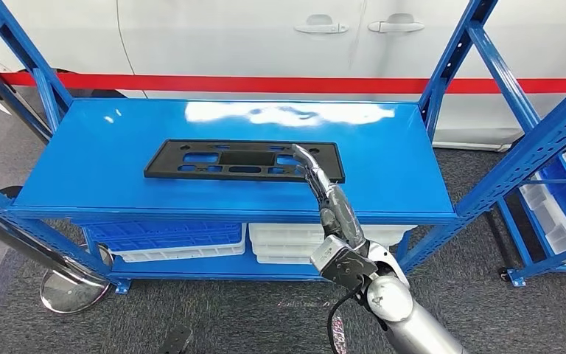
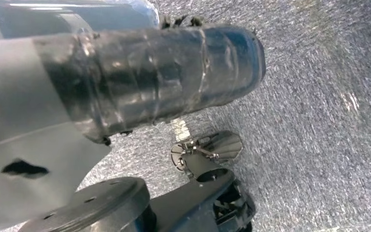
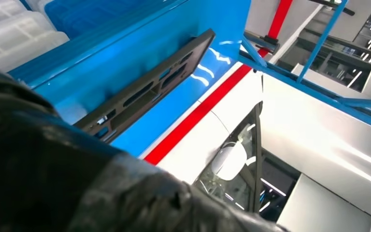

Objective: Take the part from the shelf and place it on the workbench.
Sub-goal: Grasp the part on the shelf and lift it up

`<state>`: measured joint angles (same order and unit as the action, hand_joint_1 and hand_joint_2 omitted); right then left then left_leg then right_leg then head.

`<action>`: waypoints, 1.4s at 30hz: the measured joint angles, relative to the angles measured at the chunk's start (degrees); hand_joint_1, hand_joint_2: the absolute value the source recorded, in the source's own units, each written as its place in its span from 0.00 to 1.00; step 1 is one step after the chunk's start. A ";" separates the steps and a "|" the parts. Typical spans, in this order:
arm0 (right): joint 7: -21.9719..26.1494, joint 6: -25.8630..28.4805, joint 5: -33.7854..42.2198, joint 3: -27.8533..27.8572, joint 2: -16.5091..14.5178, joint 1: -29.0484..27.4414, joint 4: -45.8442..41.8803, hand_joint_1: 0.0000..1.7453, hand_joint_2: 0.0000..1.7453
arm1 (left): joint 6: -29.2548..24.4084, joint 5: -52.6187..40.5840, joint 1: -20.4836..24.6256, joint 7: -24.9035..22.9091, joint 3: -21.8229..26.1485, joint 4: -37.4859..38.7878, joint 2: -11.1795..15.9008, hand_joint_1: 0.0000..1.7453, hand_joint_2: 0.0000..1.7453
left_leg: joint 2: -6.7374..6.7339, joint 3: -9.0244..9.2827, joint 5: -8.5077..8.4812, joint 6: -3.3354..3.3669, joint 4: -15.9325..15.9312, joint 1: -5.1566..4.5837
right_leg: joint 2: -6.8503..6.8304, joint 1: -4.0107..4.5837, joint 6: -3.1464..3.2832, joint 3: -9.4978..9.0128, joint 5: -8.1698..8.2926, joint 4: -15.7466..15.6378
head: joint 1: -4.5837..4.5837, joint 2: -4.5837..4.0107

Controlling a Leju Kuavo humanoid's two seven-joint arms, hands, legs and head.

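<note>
The part (image 1: 214, 161) is a flat black plastic plate with several cut-outs. It lies flat on the blue shelf top (image 1: 118, 133), near the middle. My right hand (image 1: 326, 195) reaches up from below with its fingers stretched out straight over the plate's right end, holding nothing. In the right wrist view the plate (image 3: 149, 87) lies just beyond the dark blurred bulk of that hand (image 3: 53, 179). My left hand (image 2: 164, 72) hangs low over the grey carpet; its dark wrapped body hides how the fingers lie.
Blue uprights (image 1: 449, 66) frame the shelf on both sides. A blue bin (image 1: 169, 234) and white bins (image 1: 287, 240) sit on the lower level. A white car (image 1: 265, 37) stands behind. Another rack with bins (image 1: 560, 199) is at the right, and a round stand base (image 1: 74, 291) at the left.
</note>
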<state>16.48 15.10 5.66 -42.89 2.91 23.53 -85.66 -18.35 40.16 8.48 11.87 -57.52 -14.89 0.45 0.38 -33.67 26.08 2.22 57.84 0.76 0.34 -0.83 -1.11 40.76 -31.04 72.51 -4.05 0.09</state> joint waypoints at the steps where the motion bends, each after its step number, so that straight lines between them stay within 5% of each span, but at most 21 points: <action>1: 0.00 0.00 0.00 0.00 0.01 -0.01 0.00 0.00 0.00 | -0.08 -0.04 -0.02 -0.03 -0.03 -0.01 -0.01 0.00 0.00 | 0.03 0.26 0.31 -0.15 0.17 0.02 | -0.05 -0.11 0.04 -1.39 2.53 -3.68 | 0.01 0.00; 4: -0.01 -0.03 -0.01 0.01 0.01 0.01 -0.02 0.00 0.00 | -0.15 -0.38 0.14 -0.22 -0.20 -0.04 -0.03 0.00 0.00 | 0.16 0.39 1.18 -1.06 0.89 -0.22 | -0.03 -0.03 0.44 -4.92 5.57 -11.95 | -0.03 0.00; 9: -0.05 -0.16 -0.11 0.01 -0.01 -0.05 -0.15 0.00 0.00 | -0.02 -0.93 0.27 -0.46 -0.61 -0.05 0.03 0.00 0.00 | -0.02 -0.34 2.51 -2.54 2.54 -0.11 | 0.24 -0.12 1.91 -5.84 5.19 -13.12 | -0.33 0.00; 12: -0.05 -0.27 -0.15 0.01 -0.02 -0.10 -0.21 0.00 0.00 | 0.08 -1.14 0.28 -0.57 -0.74 -0.14 0.02 0.00 0.00 | -0.08 -5.37 6.29 -3.10 12.02 -0.01 | 0.04 -0.06 2.61 -6.41 4.84 -13.24 | -0.61 0.00; 14: -0.06 -0.30 -0.15 0.01 -0.01 -0.27 -0.20 0.00 0.00 | 0.10 -1.16 0.21 -0.62 -0.93 -0.26 0.02 0.00 0.00 | -0.08 -8.00 6.17 -3.14 15.65 0.02 | 0.11 0.13 2.83 -6.70 4.56 -13.23 | -0.59 0.00; 17: -0.06 -0.32 -0.15 0.01 -0.01 -0.36 -0.20 0.00 0.00 | 0.08 -1.16 0.10 -0.73 -1.10 -0.32 0.08 0.00 0.00 | -0.07 -5.00 0.36 -2.34 7.68 -0.16 | 0.38 0.30 2.73 -7.68 3.92 -13.26 | -0.58 0.00; 19: -0.06 -0.32 -0.14 0.01 -0.02 -0.31 -0.21 0.00 0.00 | 0.08 -1.16 0.26 -0.73 -1.15 -0.33 0.17 0.00 0.00 | -0.07 -2.24 -1.23 -1.58 2.15 -0.60 | 0.42 0.42 2.25 -8.14 3.47 -13.38 | -0.54 0.00; 24: -0.05 -0.31 -0.03 0.01 -0.02 -0.39 -0.22 0.00 0.00 | 0.03 -1.16 0.23 -0.68 -1.24 -0.44 0.13 0.00 0.00 | -0.02 0.02 -0.77 -0.20 -0.75 -0.63 | 0.24 0.49 0.85 -8.10 3.20 -11.60 | -0.36 0.00; 27: -0.04 -0.28 -0.02 0.01 0.01 -0.43 -0.22 0.00 0.00 | 0.03 -1.16 0.37 -0.62 -1.28 -0.52 0.05 0.00 0.00 | -0.08 0.86 -0.41 0.47 -0.94 -0.41 | 0.18 0.22 0.08 -3.38 -1.05 -3.01 | -0.07 0.00; 29: -0.05 -0.26 -0.04 0.02 0.04 -0.75 -0.19 0.00 0.00 | 0.09 -1.16 0.35 -0.62 -1.31 -0.52 0.05 0.00 0.00 | -0.05 1.07 0.03 0.48 -0.76 -0.37 | 0.15 -0.07 -0.40 -0.12 -2.09 1.47 | -0.08 0.00; 30: -0.06 -0.26 -0.08 0.02 0.05 -0.85 -0.19 0.00 0.00 | 0.14 -1.16 0.28 -0.62 -1.32 -0.52 0.03 0.00 0.00 | -0.02 1.29 0.30 0.38 -0.65 -0.33 | 0.12 -0.22 -0.59 0.16 -1.00 0.89 | -0.07 0.00; 32: -0.07 -0.30 -0.16 0.02 0.06 -0.87 -0.19 0.00 0.00 | 0.29 -1.16 0.16 -0.57 -1.34 -0.58 -0.03 0.00 0.00 | 0.02 1.96 1.06 -0.04 -0.29 -0.11 | 0.00 -0.52 -0.82 -1.98 3.46 -5.56 | -0.07 0.00; 35: -0.12 -0.39 -0.20 0.02 0.06 -0.82 -0.17 0.00 0.00 | 0.39 -1.15 0.28 -0.48 -1.34 -0.65 -0.05 0.00 0.00 | 0.05 2.26 2.16 -1.16 0.32 -0.01 | -0.08 -0.19 -0.01 -4.51 5.20 -12.38 | 0.08 0.00; 37: -0.19 -0.61 -0.23 0.02 0.07 -0.84 -0.17 0.00 0.00 | 0.42 -1.13 0.26 -0.40 -1.34 -0.66 -0.03 0.00 0.00 | 0.00 2.35 2.45 -1.91 0.55 -0.11 | -0.04 0.00 1.31 -4.76 4.86 -12.45 | 0.08 0.00; 40: -0.64 -0.58 -0.76 0.01 -0.01 -0.68 -0.26 0.00 0.00 | 0.39 -1.11 0.30 -0.35 -1.34 -0.67 0.04 0.00 0.00 | -0.12 1.31 3.94 -2.61 3.40 -0.02 | -0.07 -0.22 2.40 -5.79 5.15 -12.83 | -0.17 0.00; 42: -1.63 -0.02 -1.52 0.01 -0.07 -0.50 -0.25 0.00 0.50 | 0.35 -1.14 0.41 -0.33 -1.34 -0.68 0.04 0.00 0.00 | -0.15 -2.40 6.72 -2.98 9.94 0.03 | -0.16 -0.19 2.77 -6.20 4.92 -12.98 | -0.37 0.00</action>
<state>14.85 15.09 4.15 -42.88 2.84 23.03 -85.90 -18.00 39.02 8.90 11.54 -58.86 -15.57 0.49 0.23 -36.07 32.79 -0.76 67.78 0.80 0.18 -1.02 1.66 34.56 -26.12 59.54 -4.43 0.09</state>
